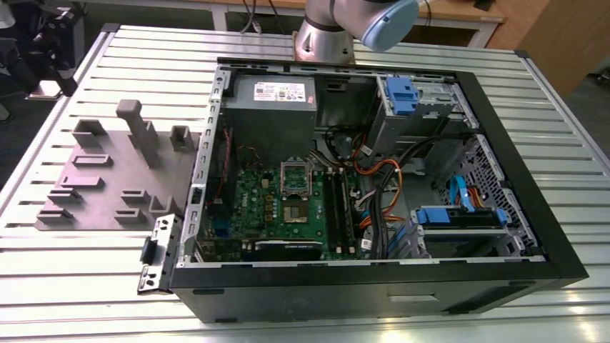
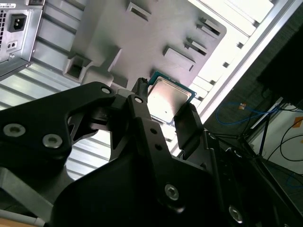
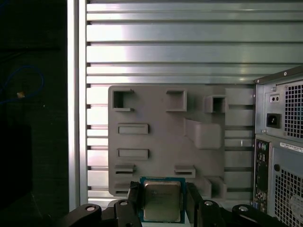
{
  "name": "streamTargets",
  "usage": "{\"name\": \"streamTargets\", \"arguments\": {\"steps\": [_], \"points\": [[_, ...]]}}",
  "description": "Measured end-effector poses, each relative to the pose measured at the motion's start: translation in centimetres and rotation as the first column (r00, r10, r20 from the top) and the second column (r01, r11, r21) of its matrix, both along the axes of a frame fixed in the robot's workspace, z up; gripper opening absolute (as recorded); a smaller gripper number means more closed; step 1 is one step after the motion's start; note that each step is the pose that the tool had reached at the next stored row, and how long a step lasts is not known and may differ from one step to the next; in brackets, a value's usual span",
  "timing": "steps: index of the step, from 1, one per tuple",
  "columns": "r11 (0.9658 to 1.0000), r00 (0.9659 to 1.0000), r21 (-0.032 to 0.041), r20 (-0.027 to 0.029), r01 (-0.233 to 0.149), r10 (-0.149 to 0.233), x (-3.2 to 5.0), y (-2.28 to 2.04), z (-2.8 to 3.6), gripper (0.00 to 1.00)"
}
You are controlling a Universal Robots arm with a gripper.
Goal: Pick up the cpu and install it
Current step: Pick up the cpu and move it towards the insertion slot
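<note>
One cpu (image 3: 162, 202) sits between the two black fingers (image 3: 133, 201) of the single gripper (image 3: 162, 187). Its flat silver top faces the camera in both wrist views, and its green edge shows along the sides. The jaws are closed narrowly onto opposite edges of the chip, one finger touching each side, so the cpu is clamped and carried off any surface. In the second wrist view the cpu (image 2: 166, 103) again spans the gap of the gripper (image 2: 165, 96), with one finger (image 2: 142, 111) against one edge and the second against the other. Behind it lies one grey fixture plate (image 3: 156, 142) with several raised pockets and slots, flat on the slotted aluminium table (image 3: 165, 52). The chip hangs clear of the plate, in front of one of its edges. One open computer case (image 1: 519, 164) lies on the table (image 1: 96, 286) in the exterior view, with the fixture plate (image 1: 105, 193) just beside it on the exterior view's left. Inside are one green motherboard (image 1: 257, 207), one upright silver socket frame (image 1: 293, 174), one power supply (image 1: 271, 93) and two blue drive brackets (image 1: 401, 93). I cannot count the black memory sticks (image 1: 333, 196) for certain.
</note>
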State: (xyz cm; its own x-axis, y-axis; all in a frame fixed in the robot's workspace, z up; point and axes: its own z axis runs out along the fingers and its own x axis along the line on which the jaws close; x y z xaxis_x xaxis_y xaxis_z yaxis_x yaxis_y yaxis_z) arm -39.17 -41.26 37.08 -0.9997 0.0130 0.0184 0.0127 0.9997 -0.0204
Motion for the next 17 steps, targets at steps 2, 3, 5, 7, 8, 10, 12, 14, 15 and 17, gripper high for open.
{"name": "streamTargets", "arguments": {"steps": [2, 3, 5, 7, 8, 10, 12, 14, 15, 17], "points": [[1.0000, 1.0000, 0.0000, 0.0000, 0.000, 0.000, 0.06, 0.00, 0.00, 0.47], [1.0000, 1.0000, 0.0000, 0.0000, 0.000, 0.000, 0.08, 0.00, 0.00, 0.47], [1.0000, 1.0000, 0.0001, 0.0001, 0.000, 0.000, 0.14, 0.00, 0.00, 0.47], [1.0000, 1.0000, 0.0000, 0.0000, 0.000, 0.000, 0.20, 0.00, 0.00, 0.47], [1.0000, 1.0000, 0.0000, 0.0000, 0.000, 0.000, 0.22, 0.00, 0.00, 0.47], [1.0000, 1.0000, 0.0000, 0.0000, 0.000, 0.000, 0.28, 0.00, 0.00, 0.47], [1.0000, 1.0000, 0.0000, 0.0000, 0.000, 0.000, 0.34, 0.00, 0.00, 0.47], [1.0000, 1.0000, 0.0000, 0.0000, 0.000, 0.000, 0.40, 0.00, 0.00, 0.47], [1.0000, 1.0000, 0.0000, 0.0000, 0.000, 0.000, 0.44, 0.00, 0.00, 0.47], [1.0000, 1.0000, 0.0000, 0.0000, 0.000, 0.000, 0.55, 0.00, 0.00, 0.47]]}}
